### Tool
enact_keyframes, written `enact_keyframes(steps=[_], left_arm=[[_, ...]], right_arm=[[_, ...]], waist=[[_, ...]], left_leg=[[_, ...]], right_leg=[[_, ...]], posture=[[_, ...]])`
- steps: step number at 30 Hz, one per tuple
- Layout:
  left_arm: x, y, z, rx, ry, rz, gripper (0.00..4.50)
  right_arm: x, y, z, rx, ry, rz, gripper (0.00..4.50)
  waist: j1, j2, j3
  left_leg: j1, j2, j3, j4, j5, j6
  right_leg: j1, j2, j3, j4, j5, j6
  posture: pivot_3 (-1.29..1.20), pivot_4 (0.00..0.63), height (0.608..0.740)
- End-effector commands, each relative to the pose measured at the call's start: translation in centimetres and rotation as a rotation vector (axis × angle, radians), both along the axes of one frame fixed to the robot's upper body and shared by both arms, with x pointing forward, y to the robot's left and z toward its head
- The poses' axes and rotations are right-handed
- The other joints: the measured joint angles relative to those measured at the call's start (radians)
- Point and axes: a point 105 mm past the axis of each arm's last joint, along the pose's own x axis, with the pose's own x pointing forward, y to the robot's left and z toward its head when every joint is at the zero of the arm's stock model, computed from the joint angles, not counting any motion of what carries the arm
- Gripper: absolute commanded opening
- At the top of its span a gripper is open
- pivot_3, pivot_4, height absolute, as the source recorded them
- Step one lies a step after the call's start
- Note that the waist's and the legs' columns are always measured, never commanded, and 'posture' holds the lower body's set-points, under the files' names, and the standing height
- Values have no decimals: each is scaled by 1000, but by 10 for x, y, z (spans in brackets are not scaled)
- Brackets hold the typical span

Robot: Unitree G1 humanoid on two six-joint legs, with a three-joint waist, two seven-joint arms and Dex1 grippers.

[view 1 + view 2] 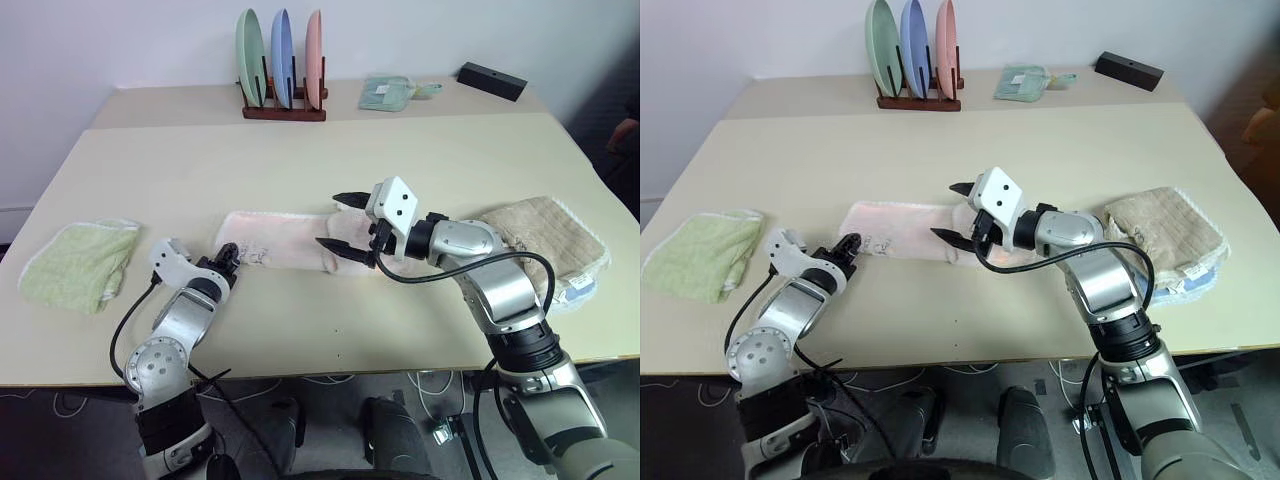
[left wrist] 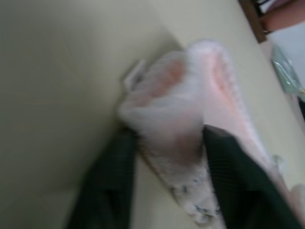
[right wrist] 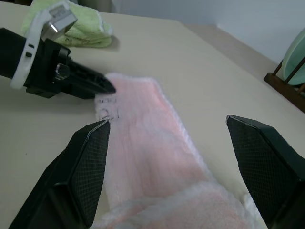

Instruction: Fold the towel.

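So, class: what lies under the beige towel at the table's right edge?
Under the beige towel a pale blue cloth peeks out at its near corner; how far that cloth extends underneath is hidden.

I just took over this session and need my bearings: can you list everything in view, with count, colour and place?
towel: 1, pale pink, folded into a long strip, table centre
green towel: 1, light green, folded, left table edge
beige towel: 1, tan, folded, right side, on something pale blue
plates: 3, green, blue and pink, upright in the rack
rack: 1, dark wood, far side of the table
small cloth: 1, pale green, right of the rack
box: 1, black, far right corner
table: 1, cream
left claw: closed on the towel's left end
right claw: open, above the towel's right end
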Motion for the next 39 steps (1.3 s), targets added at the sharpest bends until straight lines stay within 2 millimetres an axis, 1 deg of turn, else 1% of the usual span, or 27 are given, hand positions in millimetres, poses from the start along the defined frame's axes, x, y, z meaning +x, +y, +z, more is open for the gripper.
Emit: enact_keyframes(steps=[1,2,5,7,8,11,12,14,16,17,19,20,22,24,26,28,29,32,36,39], left_arm=[[3,0,8,-6,-39,6,61],[4,3,14,-9,-71,18,61],[1,26,50,67,-247,57,61],[-4,39,66,177,-311,46,61],[-6,42,70,214,-327,37,61],[-18,64,95,381,-405,-2,61],[-21,68,103,425,-430,-20,61],[-24,65,116,492,-478,-86,61],[-24,50,125,553,-530,-197,61],[-23,39,127,579,-550,-260,61],[-24,11,127,637,-587,-407,61],[-25,-7,123,667,-599,-505,61],[-30,-42,107,735,-601,-717,61],[-34,-62,92,767,-593,-845,61],[-32,-75,81,791,-592,-905,61],[-26,-91,69,798,-579,-955,61],[-22,-96,64,799,-570,-971,61],[-16,-104,54,800,-551,-991,61],[-15,-110,52,768,-564,-1009,61],[-20,-109,50,724,-553,-1025,863]], right_arm=[[-7,3,12,21,-51,15,3979],[-8,3,12,21,-50,14,3979],[-9,1,13,20,-50,6,3979],[-10,-1,13,18,-48,0,3979],[-10,-2,13,17,-47,-2,3979],[-9,-8,14,19,-41,-18,3979],[-8,-9,14,22,-39,-24,3979],[-6,-11,13,22,-33,-37,3979],[-4,-13,10,13,-31,-48,3979],[-4,-13,9,12,-29,-53,3979],[-4,-13,7,14,-23,-58,3979],[-4,-13,6,15,-20,-61,3979],[-6,-14,4,14,-15,-66,3979],[-6,-15,3,11,-14,-74,3979],[-5,-17,3,8,-15,-85,3979],[-3,-19,2,2,-17,-98,3979],[-3,-20,2,0,-18,-102,3979],[-3,-22,1,-6,-21,-109,3979],[-3,-24,0,-9,-23,-116,3979],[0,-24,-1,-12,-27,-128,3979]], waist=[[0,-1,0],[-1,-1,0],[-3,-2,1],[-8,-2,1],[-9,-2,1],[-10,-2,1],[-9,-2,2],[-6,-2,2],[-1,-2,2],[-1,-2,2],[-1,-3,2],[-1,-3,2],[-3,-3,2],[-7,-2,2],[-14,-2,2],[-12,-2,2],[-10,-2,2],[-10,-2,2],[-10,-2,2],[-9,-2,2]], left_leg=[[0,0,0,0,0,0],[0,0,0,0,0,0],[-1,0,0,-1,0,0],[-1,1,0,-1,0,0],[-1,1,0,-2,0,-1],[-1,1,0,-2,0,-1],[-1,1,0,-2,0,-1],[-1,1,0,-2,0,-1],[-1,1,0,-2,0,0],[-1,1,0,-2,0,0],[-1,0,0,-2,0,0],[-1,0,0,-2,0,0],[-1,0,0,-2,0,0],[-1,0,1,-3,0,0],[-1,1,1,-4,0,0],[-1,2,1,-4,0,0],[-1,2,1,-4,0,0],[-1,2,1,-3,0,0],[-1,2,1,-4,0,0],[-1,2,1,-4,0,0]], right_leg=[[0,0,0,0,0,0],[0,0,0,0,0,0],[-1,0,0,-1,0,0],[-2,1,0,-1,0,0],[-2,1,0,-1,0,0],[-2,1,1,-1,0,-1],[-2,1,1,-1,0,-1],[-3,1,1,-1,0,-1],[-2,1,1,-1,0,-1],[-2,1,1,-1,0,-1],[-1,1,1,-3,0,-1],[0,1,1,-3,0,-1],[0,1,1,-5,0,-2],[0,1,1,-5,0,-1],[-1,1,1,-5,0,-1],[-2,2,1,-5,1,-1],[-2,2,1,-5,1,-1],[-1,3,1,-5,1,-2],[-2,3,1,-6,1,-1],[-2,3,1,-6,1,-1]], posture=[[0,150,735],[0,150,735],[0,150,735],[0,150,735],[0,150,735],[0,150,735],[0,150,735],[0,150,735],[0,150,735],[0,150,735],[0,150,735],[0,150,735],[0,150,735],[0,150,735],[0,150,735],[0,150,735],[0,150,735],[0,150,735],[0,150,735],[0,150,735]])
